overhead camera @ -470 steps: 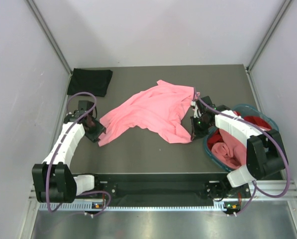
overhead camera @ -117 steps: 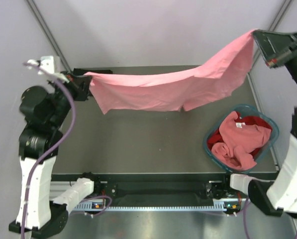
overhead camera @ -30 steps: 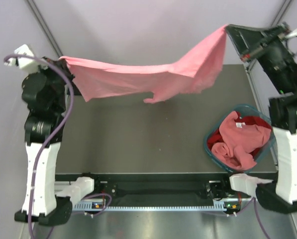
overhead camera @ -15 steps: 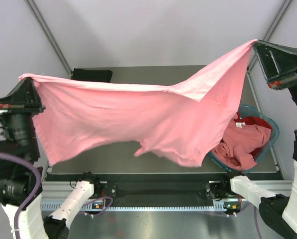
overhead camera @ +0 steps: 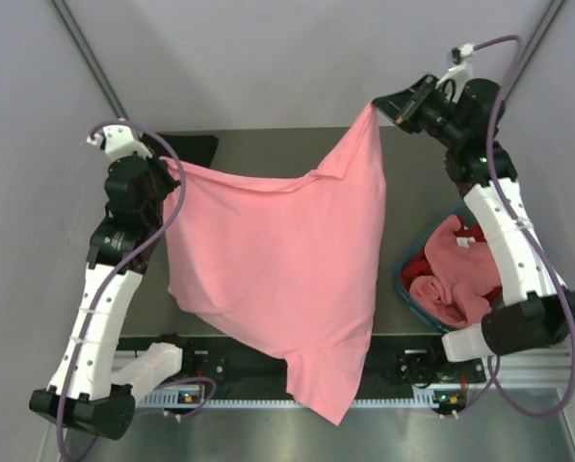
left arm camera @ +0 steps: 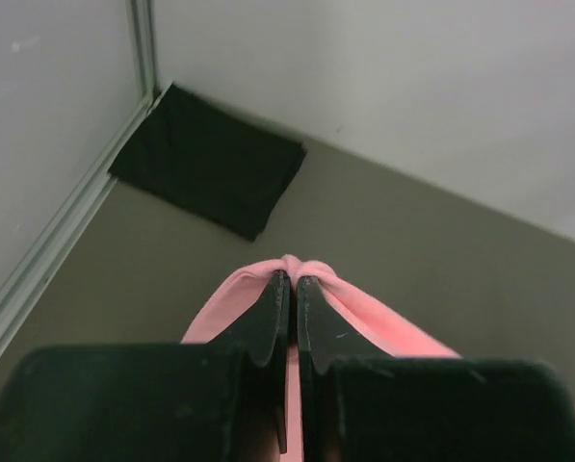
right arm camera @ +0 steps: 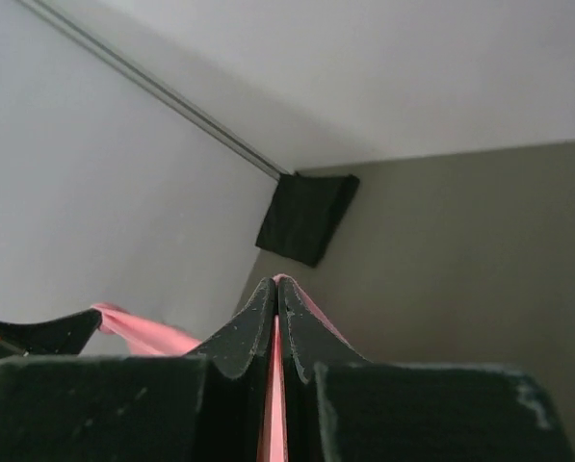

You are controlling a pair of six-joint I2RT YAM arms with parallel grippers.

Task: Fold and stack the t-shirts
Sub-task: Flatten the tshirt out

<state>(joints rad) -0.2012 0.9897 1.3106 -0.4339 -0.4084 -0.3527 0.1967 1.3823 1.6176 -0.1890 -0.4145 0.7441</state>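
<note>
Filling the teal basket (overhead camera: 403,285): salmon tee (overhead camera: 446,289), red tee (overhead camera: 417,265)

left arm (overhead camera: 102,289) rises from its base at 7 o'clock in the top view, its forearm running up to a bent wrist near 10 o'clock. left tool (overhead camera: 169,166) points toward 1 o'clock, its two dark fingers (left arm camera: 268,318) pressed together on a fold of the pink tee (overhead camera: 277,269). right arm (overhead camera: 510,236) climbs from its base at 5 o'clock and leans inward to a wrist near 1 o'clock. right tool (overhead camera: 381,104) points toward 9 o'clock, its fingers (right arm camera: 244,332) closed flat on a corner of the tee, a thin pink edge showing between them. the two tools sit well apart, the left one lower in the top view than the right.
</note>
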